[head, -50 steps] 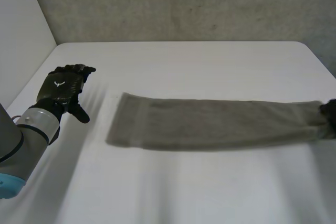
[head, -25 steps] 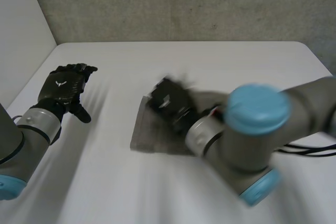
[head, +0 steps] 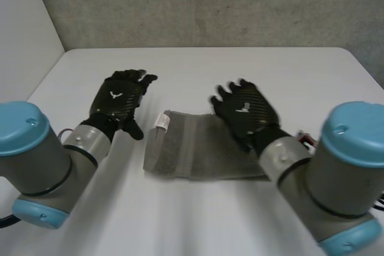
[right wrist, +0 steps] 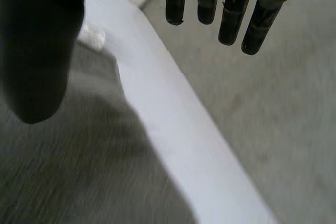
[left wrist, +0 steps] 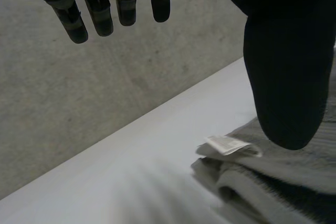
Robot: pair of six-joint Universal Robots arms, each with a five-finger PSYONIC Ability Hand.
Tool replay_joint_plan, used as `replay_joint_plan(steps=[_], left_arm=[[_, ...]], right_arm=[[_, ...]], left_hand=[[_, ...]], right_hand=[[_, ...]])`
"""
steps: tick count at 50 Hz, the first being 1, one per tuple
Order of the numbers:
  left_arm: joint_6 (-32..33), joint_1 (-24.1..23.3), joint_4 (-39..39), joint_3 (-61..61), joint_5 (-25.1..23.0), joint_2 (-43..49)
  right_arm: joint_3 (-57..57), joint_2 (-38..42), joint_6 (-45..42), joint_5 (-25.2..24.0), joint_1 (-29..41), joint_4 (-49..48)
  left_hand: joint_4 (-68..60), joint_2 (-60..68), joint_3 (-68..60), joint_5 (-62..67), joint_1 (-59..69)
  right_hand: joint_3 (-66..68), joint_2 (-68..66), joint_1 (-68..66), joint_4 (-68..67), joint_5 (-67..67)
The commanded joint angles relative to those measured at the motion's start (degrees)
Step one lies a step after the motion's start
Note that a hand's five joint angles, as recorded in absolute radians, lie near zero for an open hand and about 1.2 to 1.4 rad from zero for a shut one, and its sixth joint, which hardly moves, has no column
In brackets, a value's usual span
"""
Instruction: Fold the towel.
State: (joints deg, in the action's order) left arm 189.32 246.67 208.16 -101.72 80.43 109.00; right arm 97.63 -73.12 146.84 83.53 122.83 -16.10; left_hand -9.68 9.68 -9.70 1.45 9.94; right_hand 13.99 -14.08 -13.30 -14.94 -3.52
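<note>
**Folded grey towel on a white table, an open robot hand at each end**

A grey towel (head: pixel 198 151) lies flat near the middle of the white table (head: pixel 198 67). It forms a short rectangle, and stacked layers show at the end nearer the left hand (head: pixel 117 100). A small white label (head: pixel 161 122) sticks out from the far corner of that end.

The left hand hovers just beside the labelled end, over bare table. Its fingers (left wrist: pixel 100 11) are straight and spread, the thumb apart, holding nothing. The right hand (head: pixel 246 112) is over the towel's opposite end, its fingers (right wrist: pixel 231 11) also straight and gripping nothing. Its palm is raised above the cloth.

With one hand at each end, the pair seem placed to take hold for another fold; at least one fold looks done.

A rough grey wall (head: pixel 210 4) runs behind the table. The right arm (head: pixel 336 166) covers the towel's end on that side, so that edge is hidden. Nothing lies between either hand and the cloth.
</note>
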Motion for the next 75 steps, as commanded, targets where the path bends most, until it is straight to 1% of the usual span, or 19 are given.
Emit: replay_joint_plan(steps=[1,8,11,13,14,15,20,23,24,30,34,38,39,40,41,48,55,65,75], left_arm=[[0.0,-2.6,0.0,1.2,1.5,4.0],[-0.1,-2.9,-0.1,1.7,2.0,6.3],[-0.1,-2.9,-0.2,1.4,2.1,5.7],[-0.1,-2.9,-0.2,1.4,2.4,5.3],[-0.2,-2.9,-0.2,1.3,2.5,4.6],[-0.2,-2.9,-0.2,1.2,2.5,3.8],[-0.2,-2.7,-0.2,0.8,2.6,1.5],[-0.2,-2.6,-0.2,0.7,3.2,-0.5],[-0.2,-2.6,-0.2,0.7,3.2,-0.5],[-0.4,-2.1,-0.5,0.6,6.8,-4.2],[-0.4,-1.8,-0.7,0.3,9.6,-6.7],[-0.4,-1.5,-0.3,-0.8,9.7,-7.4],[-0.4,-1.5,-0.2,-0.8,9.7,-7.4],[-0.4,-1.5,-0.2,-0.8,9.7,-7.4],[-0.4,-1.5,-0.2,-0.8,9.7,-7.4],[-0.4,-2.8,0.0,1.0,9.7,-4.5],[-3.1,-4.6,-0.7,3.2,9.7,-0.6],[-7.1,-7.5,-1.9,4.3,9.6,7.1],[-7.1,-8.9,-3.3,3.5,9.7,11.0]], right_arm=[[6.7,0.5,2.9,-2.2,-9.0,4.8],[9.2,5.0,2.1,-3.7,-13.1,3.8],[8.9,5.7,1.0,-3.3,-13.7,3.4],[8.2,6.1,-1.1,-3.0,-13.9,3.1],[8.2,6.1,-1.1,-3.0,-13.9,3.1],[7.7,5.8,-2.3,-2.7,-13.9,3.0],[4.1,4.0,-5.9,0.2,-12.6,0.5],[0.5,3.4,-9.2,1.1,-7.3,-1.1],[-2.4,4.5,-11.6,0.3,-1.0,-1.7],[-11.2,12.2,-19.8,-4.1,11.7,0.2],[-16.9,20.7,-27.1,-10.3,16.8,6.1],[-18.5,22.8,-27.7,-9.7,17.4,8.9],[-18.3,22.1,-25.6,-7.7,17.4,8.0],[-18.3,22.1,-25.6,-7.7,17.4,8.0],[-17.5,20.2,-22.0,-5.3,17.0,5.4],[-7.8,6.1,2.0,-0.1,13.5,-7.1],[-5.8,2.1,18.2,0.1,5.5,-3.8],[-12.8,13.9,20.9,-1.2,1.4,6.7],[-14.8,18.3,21.5,-3.1,1.0,7.7]], left_hand=[[-1.2,1.2,-1.2,-0.6,0.9],[-1.0,1.0,-1.0,-0.7,0.8],[-1.0,1.0,-1.0,-0.7,0.8],[-1.0,1.0,-1.0,-0.7,0.8],[-1.0,1.0,-1.0,-0.7,0.8],[-1.0,1.0,-1.0,-0.7,0.8],[-1.0,1.0,-1.0,-0.7,0.8],[-0.9,0.9,-0.9,-0.9,0.6],[-0.9,0.9,-0.9,-0.9,0.6],[-0.5,0.5,-0.5,-1.2,0.3],[-0.3,0.3,-0.3,-1.4,0.1],[-0.3,0.3,-0.3,-1.4,0.1],[-0.3,0.3,-0.3,-1.4,0.1],[-0.3,0.3,-0.3,-1.4,0.1],[-0.3,0.3,-0.3,-1.4,0.1],[-0.3,0.3,-0.3,-1.4,0.1],[-0.4,0.4,-0.3,-1.4,0.1],[-0.9,0.9,-0.9,-0.9,0.6],[-1.5,1.5,-1.5,-0.2,1.3]], right_hand=[[-0.7,0.8,0.1,1.7,0.3],[10.6,-10.5,-11.2,-9.6,-11.0],[25.0,-24.9,-25.7,-24.1,-25.5],[55.0,-54.9,-55.7,-54.0,-55.5],[55.1,-55.0,-55.8,-54.2,-55.6],[65.9,-65.8,-66.6,-64.9,-66.4],[66.0,-65.9,-66.7,-65.1,-66.5],[66.0,-65.9,-66.7,-65.1,-66.5],[66.0,-65.9,-66.7,-65.1,-66.5],[66.0,-65.9,-66.7,-65.1,-66.5],[66.0,-65.9,-66.7,-65.1,-66.5],[66.0,-65.9,-66.7,-65.1,-66.5],[31.4,-31.3,-32.1,-30.5,-31.9],[31.1,-31.0,-31.8,-30.1,-31.6],[-4.0,4.1,3.3,4.9,3.5],[-4.0,4.1,3.3,4.9,3.5],[-4.0,4.1,3.3,4.9,3.5],[-4.0,4.1,3.3,4.9,3.5],[-4.0,4.1,3.3,4.9,3.5]])
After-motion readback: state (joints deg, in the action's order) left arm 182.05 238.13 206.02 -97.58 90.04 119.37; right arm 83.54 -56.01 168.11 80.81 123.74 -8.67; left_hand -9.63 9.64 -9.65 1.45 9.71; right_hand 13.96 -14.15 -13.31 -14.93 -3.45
